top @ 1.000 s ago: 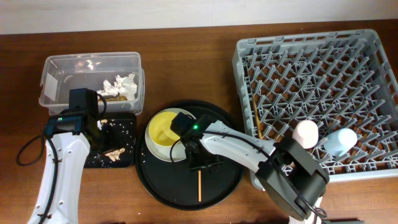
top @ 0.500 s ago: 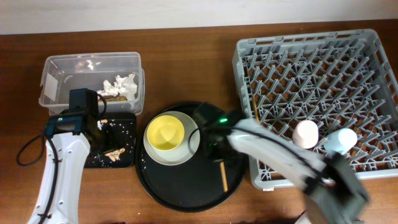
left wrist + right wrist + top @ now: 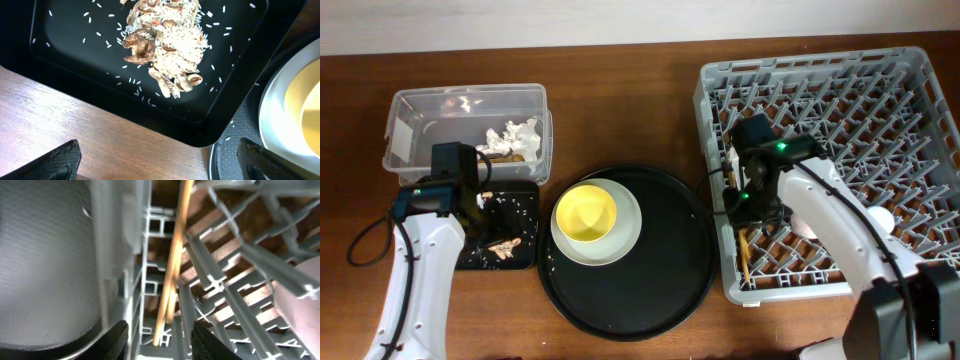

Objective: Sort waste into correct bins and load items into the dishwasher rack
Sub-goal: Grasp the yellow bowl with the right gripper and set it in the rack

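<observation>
Dark wooden tabletop (image 3: 620, 110) runs under everything, and the work of the moment is at its right end. A chopstick (image 3: 175, 265) lies down among the pegs along the left wall of the dishwasher rack (image 3: 880, 80). Your right gripper (image 3: 159, 337) hangs over it with the jaws parted much wider than the stick, the stick's near end between them and neither finger pressing it.

I judge this as the loading step, with the chopstick let go or about to be. Your next move calls for a straight lift clear of the pegs. After that, reach left to the yellow bowl (image 3: 586, 212) sitting in the white plate (image 3: 625, 240) on the round black tray (image 3: 660, 290).

From overhead the arm hides the jaws, and only a short orange length of chopstick shows near the rack's front-left corner. The right wrist camera alone gives you the jaw gap.

Your left gripper (image 3: 157, 150) is spread wide and empty above the shallow black tray (image 3: 65, 45). Its camera shows the brown food scraps (image 3: 165, 45) and scattered rice plainly, where overhead gives only specks. Beyond that tray, the clear tub (image 3: 420, 130) holds the crumpled napkins (image 3: 515, 135).
</observation>
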{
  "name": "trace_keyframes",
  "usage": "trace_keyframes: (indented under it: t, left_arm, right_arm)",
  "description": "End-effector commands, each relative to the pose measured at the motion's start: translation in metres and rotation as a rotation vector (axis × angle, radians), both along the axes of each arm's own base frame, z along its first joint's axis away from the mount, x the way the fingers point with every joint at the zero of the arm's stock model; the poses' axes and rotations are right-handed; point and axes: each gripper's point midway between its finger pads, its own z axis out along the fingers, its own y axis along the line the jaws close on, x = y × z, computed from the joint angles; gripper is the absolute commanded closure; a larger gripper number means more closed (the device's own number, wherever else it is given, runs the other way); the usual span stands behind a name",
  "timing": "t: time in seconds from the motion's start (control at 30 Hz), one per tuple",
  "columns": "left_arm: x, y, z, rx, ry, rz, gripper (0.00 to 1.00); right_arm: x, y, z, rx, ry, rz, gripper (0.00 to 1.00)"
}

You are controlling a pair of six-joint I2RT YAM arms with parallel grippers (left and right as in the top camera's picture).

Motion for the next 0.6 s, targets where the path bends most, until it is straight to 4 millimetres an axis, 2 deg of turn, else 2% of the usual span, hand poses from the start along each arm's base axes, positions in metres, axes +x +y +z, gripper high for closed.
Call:
trace_keyframes:
  t: [0.0,0.03,0.1,0.17,0.23,0.27,0.33,0.43,0.47,0.57]
  left_arm:
    - [-0.001,-0.001,0.002,-0.005,-0.013,-0.013,0.01]
    - [0.000,-0.003,0.002,-0.015,-0.017,-0.015,0.01]
    - [0.000,-0.003,0.002,-0.018,-0.017,-0.015,0.01]
    - [0.001,-0.004,0.002,-0.018,-0.019,-0.017,0.01]
    - [0.001,-0.004,0.002,-0.018,-0.019,-0.017,0.01]
    - [0.001,-0.004,0.002,-0.019,-0.020,-0.017,0.01]
    - [0.001,-0.004,0.002,-0.019,-0.020,-0.017,0.01]
    - [0.001,-0.004,0.002,-0.019,-0.019,-0.017,0.01]
    - [0.001,-0.004,0.002,-0.019,-0.019,-0.017,0.01]
    - [0.001,-0.004,0.002,-0.019,-0.018,-0.017,0.01]
  right_arm:
    - [0.028,0.037,0.078,0.225,-0.214,0.028,0.54]
    - [0.036,0.061,0.096,0.343,-0.265,0.068,0.50]
    - [0.039,0.099,0.097,0.412,-0.283,0.137,0.44]
    - [0.033,0.152,0.075,0.434,-0.242,0.229,0.41]
    - [0.026,0.193,0.042,0.438,-0.186,0.284,0.41]
    - [0.024,0.208,0.024,0.433,-0.153,0.282,0.41]
    - [0.022,0.226,-0.010,0.419,-0.094,0.251,0.41]
    - [0.023,0.242,-0.048,0.407,-0.046,0.200,0.42]
    - [0.024,0.242,-0.055,0.400,-0.036,0.190,0.57]
    - [0.031,0.224,-0.065,0.298,-0.052,0.072,0.76]
